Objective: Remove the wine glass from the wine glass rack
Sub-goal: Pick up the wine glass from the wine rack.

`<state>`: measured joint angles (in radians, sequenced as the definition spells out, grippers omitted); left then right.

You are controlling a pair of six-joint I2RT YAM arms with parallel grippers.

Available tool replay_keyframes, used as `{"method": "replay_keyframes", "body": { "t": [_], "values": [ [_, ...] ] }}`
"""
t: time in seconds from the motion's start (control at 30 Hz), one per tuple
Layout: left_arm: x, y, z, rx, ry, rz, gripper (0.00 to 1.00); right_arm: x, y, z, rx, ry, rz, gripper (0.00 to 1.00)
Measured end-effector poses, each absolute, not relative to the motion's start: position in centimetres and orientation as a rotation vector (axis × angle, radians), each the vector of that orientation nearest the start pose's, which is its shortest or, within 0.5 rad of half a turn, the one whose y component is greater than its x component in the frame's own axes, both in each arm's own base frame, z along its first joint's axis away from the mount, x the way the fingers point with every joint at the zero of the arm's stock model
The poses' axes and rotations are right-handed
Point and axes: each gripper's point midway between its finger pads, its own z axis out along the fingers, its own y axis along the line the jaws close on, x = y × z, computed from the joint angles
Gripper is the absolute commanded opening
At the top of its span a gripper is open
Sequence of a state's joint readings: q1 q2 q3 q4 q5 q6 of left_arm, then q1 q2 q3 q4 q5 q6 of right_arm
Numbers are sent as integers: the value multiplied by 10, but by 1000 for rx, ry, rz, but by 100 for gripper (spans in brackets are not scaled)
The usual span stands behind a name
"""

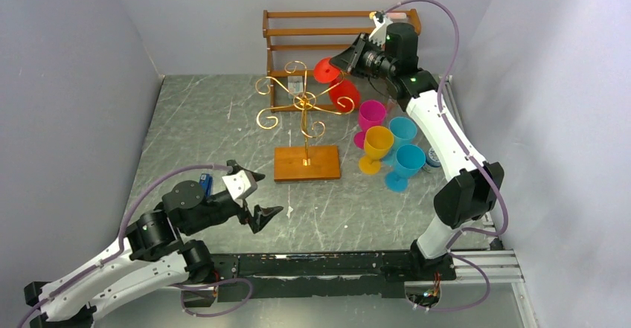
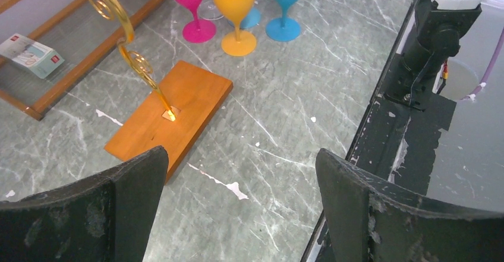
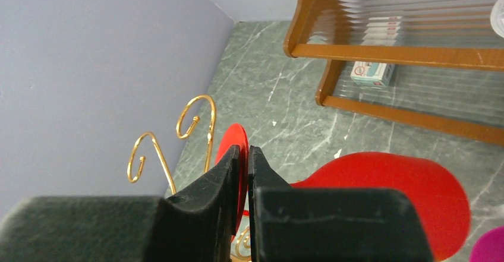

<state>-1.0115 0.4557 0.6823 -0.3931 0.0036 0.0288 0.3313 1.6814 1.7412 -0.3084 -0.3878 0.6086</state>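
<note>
Hanging from a scroll arm on the right side of the wine glass rack [image 1: 305, 102], the red wine glass [image 1: 344, 94] sat tilted, foot toward the back, just in front of the wooden shelf [image 1: 338, 30]. The right gripper [image 1: 338, 62] reached it from the far right corner. Its fingers [image 3: 220, 179] were drawn together to a thin slit at the stem, between the foot and the bowl. The stem itself was hidden between the pads.

The left gripper [image 1: 263, 193] hung high over the near left of the table [image 1: 193, 120], spread wide and holding nothing. Bare marbled surface lay between it and the rack's wooden base.

Room was tight around the red glass: the shelf rails were close behind it and the gold scrolls beside it. A magenta glass [image 1: 371, 114], a yellow glass [image 1: 376, 143] and two blue glasses [image 1: 405, 158] stood clustered just below and to its right. Grey walls closed the left, back and right edges, and a black rail [image 1: 312, 265] ran along the near one.

A small white box [image 2: 31, 54] with a red mark lay on the shelf's lowest tier, its print too small to read.
</note>
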Motion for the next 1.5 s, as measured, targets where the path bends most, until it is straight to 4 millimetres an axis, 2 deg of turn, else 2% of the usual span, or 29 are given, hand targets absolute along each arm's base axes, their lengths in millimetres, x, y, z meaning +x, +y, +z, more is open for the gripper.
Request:
{"method": "replay_keyframes", "body": {
  "t": [0.2, 0.4, 0.63, 0.93, 1.13, 1.5],
  "values": [
    [130, -216, 258, 920, 1560, -743, 98, 440, 250, 367, -29, 1906, 1042, 0],
    [128, -222, 257, 937, 1556, -763, 98, 432, 252, 367, -5, 1908, 1100, 0],
    [128, -228, 261, 926, 1558, -791, 98, 431, 245, 367, 154, 1880, 1224, 0],
    [129, -230, 266, 893, 1559, -814, 98, 431, 231, 387, 297, 1794, 1351, 0],
    [130, -228, 268, 877, 1557, -810, 98, 425, 226, 396, 320, 1765, 1379, 0],
    [128, -225, 268, 877, 1566, -810, 98, 410, 228, 395, 299, 1780, 1419, 0]
  ]
}}
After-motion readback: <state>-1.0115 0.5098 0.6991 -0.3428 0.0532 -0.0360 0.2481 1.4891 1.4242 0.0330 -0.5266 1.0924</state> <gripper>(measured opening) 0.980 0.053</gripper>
